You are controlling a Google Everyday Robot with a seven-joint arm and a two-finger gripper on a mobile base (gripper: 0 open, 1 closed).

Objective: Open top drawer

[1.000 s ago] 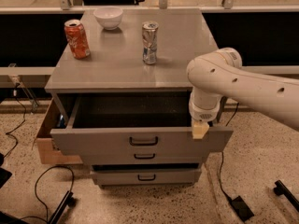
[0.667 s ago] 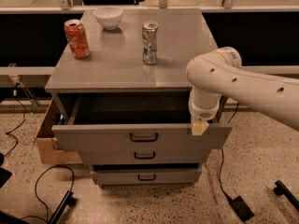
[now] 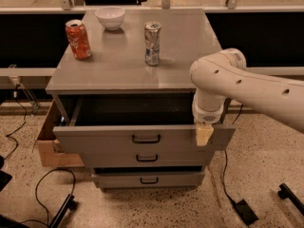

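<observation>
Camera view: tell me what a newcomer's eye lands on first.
The big white arm reaches in from the right, its gripper down at the right end of the top drawer. The drawer stands open, its dark inside showing. On the cabinet top sit an orange can, a silver can and a white bowl.

One arm (image 3: 266,91), white shell w/ small dark holes, spans from the right edge up-left across the view and is thicker toward the edge. At the rounded elbow joint (image 3: 216,70) it bends approx. straight down. Below sits a short cylindrical wrist (image 3: 207,110), vertical, w/ a grey band at its bottom. The gripper (image 3: 204,135) hangs off the wrist end, pointing down, right of centre & just below mid-height in the view. Its tip is pale cream, prob. seen edge-on.
</observation>
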